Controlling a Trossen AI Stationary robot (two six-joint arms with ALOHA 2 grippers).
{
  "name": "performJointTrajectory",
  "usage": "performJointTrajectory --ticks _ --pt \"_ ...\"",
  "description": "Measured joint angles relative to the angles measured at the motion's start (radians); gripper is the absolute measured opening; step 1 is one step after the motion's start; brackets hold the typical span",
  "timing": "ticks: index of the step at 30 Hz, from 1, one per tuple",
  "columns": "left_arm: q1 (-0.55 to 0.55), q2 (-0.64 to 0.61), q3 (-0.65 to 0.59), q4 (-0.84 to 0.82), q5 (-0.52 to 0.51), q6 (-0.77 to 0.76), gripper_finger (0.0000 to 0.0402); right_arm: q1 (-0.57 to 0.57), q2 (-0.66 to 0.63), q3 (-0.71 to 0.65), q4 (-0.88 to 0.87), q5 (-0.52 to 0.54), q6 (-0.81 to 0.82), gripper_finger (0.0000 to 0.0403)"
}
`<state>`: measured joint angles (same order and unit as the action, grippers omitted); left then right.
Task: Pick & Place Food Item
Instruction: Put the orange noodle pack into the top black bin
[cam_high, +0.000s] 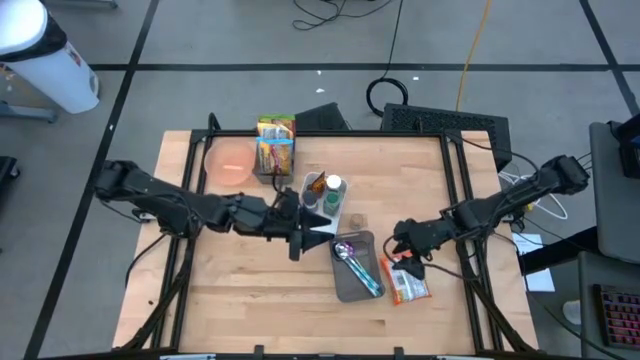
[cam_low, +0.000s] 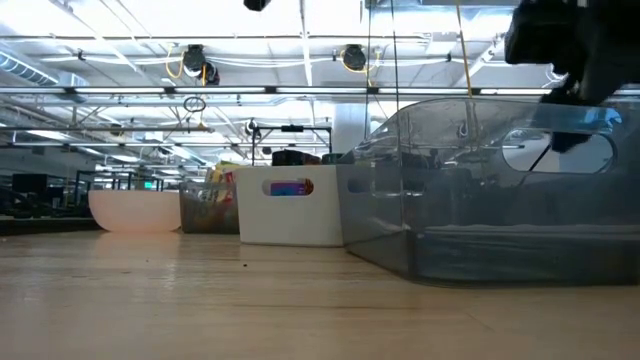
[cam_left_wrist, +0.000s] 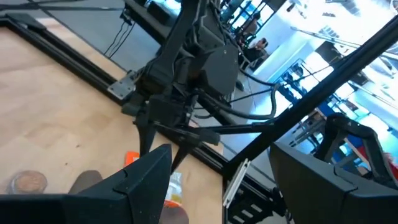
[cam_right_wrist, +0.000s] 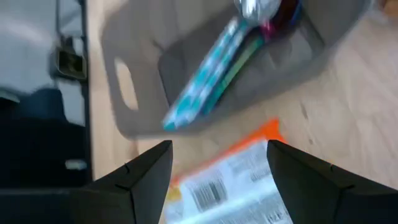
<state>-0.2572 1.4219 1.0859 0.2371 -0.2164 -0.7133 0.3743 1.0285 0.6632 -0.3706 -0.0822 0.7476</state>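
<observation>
Lying flat, long axis across the table's depth, the snack packet (cam_high: 407, 283) sits under the spread right pincer (cam_high: 403, 255).

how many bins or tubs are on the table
3: a grey bin right of centre holding utensils, a white bin at the middle, and a clear plastic box of snacks toward the back. The pink bowl isn't counted.

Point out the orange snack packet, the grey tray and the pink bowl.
orange snack packet (cam_high: 407, 283), high view, middle of the wrapper.
grey tray (cam_high: 348, 282), high view, bare floor near its lower end.
pink bowl (cam_high: 229, 163), high view, inside of the bowl.
</observation>
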Motion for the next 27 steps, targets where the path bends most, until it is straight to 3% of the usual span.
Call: performJointTrajectory --ticks 4,14,20,27 --pt "0.002 0.014 0.000 -0.004 0.007 -0.003 0.0280 -0.009 0.001 -0.023 -0.079 -0.081 -0.038 0.0254" --pt "0.024 0.013 0.000 -0.045 0.008 0.016 0.0280 -0.049 0.001 -0.024 -0.382 -0.107 -0.165 0.0254" --pt "0.034 0.013 0.000 -0.060 0.009 0.025 0.0280 -0.080 0.000 -0.051 -0.363 -0.260 -0.153 0.0254" --pt "0.033 0.013 0.000 -0.063 0.009 0.038 0.0280 -0.125 -0.011 -0.170 -0.314 -0.340 -0.047 0.0254"
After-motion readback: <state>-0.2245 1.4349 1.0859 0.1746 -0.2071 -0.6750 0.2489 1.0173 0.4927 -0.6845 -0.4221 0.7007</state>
